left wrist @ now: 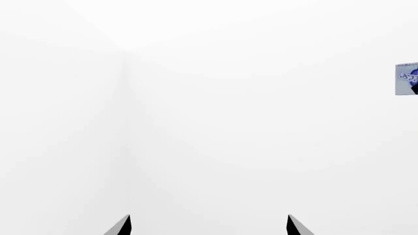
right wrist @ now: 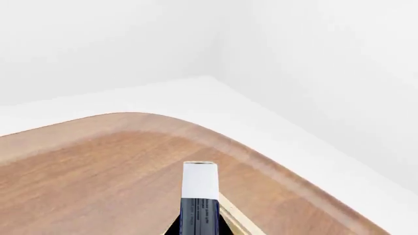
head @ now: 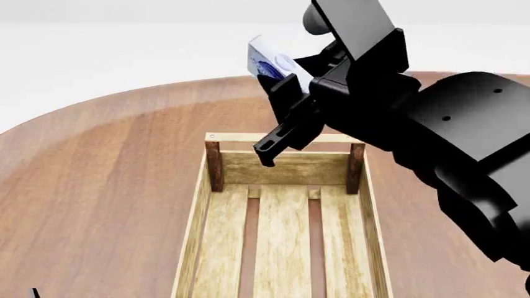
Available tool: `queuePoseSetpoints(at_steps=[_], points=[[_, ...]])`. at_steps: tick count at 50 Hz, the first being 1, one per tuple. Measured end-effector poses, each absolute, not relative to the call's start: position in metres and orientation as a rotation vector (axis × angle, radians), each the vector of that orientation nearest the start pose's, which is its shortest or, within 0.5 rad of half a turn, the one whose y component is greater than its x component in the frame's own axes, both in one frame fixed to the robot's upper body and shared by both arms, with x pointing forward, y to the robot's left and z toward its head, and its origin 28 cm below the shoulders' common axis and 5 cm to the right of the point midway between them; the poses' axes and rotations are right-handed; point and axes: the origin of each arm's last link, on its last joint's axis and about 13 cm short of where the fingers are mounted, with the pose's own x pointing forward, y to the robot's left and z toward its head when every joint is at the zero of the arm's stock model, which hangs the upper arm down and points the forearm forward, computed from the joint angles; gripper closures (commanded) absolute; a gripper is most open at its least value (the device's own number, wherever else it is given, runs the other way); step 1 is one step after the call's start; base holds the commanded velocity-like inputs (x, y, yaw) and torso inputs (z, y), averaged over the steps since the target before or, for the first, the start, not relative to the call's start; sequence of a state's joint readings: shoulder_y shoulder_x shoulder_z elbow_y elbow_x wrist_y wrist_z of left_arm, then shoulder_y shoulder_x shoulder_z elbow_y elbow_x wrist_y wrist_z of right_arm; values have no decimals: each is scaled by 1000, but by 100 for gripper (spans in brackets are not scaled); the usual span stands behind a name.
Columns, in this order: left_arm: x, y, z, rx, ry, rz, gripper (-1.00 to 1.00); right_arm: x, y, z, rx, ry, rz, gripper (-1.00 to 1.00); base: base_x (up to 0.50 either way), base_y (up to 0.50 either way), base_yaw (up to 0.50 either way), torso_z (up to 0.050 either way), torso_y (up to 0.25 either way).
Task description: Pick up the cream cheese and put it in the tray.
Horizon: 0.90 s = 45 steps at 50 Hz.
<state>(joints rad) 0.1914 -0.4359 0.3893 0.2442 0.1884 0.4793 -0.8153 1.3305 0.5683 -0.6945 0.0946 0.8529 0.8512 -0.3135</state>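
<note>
My right gripper (head: 277, 77) is shut on the cream cheese (head: 272, 61), a small white box with a dark blue oval logo, and holds it in the air above the far end of the tray (head: 286, 138). In the right wrist view the box (right wrist: 199, 193) stands on edge between the jaws, with a corner of the tray (right wrist: 243, 220) below. The tray is a long crate of light wooden slats with dark brown corner posts and is empty where it shows. The left gripper (left wrist: 209, 226) is open and empty, facing a white wall. The box (left wrist: 408, 78) shows at that view's edge.
The tray stands on a round brown wooden table (head: 99, 180). The table's curved far edge (right wrist: 216, 139) meets white floor and white walls. The right arm's black links (head: 463, 143) reach over the tray's right side.
</note>
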Motion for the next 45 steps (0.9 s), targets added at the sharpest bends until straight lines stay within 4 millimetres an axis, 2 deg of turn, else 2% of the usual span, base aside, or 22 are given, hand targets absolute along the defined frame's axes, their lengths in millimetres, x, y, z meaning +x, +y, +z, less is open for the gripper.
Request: queuePoseSetpoints(at_steps=[22,36,45], points=[[150,209,47,188,-580,209,-100,349,-139,265,-368,281,787,100,0,0,0,0,0],[150,208,47,204,-586,234,-100,350,-138,257,-404,333,805,100,0,0,0,0,0],[149,208,48,213,-600,253,-100,350,-137,256,-417,345,807,100,0,0,0,0,-181]])
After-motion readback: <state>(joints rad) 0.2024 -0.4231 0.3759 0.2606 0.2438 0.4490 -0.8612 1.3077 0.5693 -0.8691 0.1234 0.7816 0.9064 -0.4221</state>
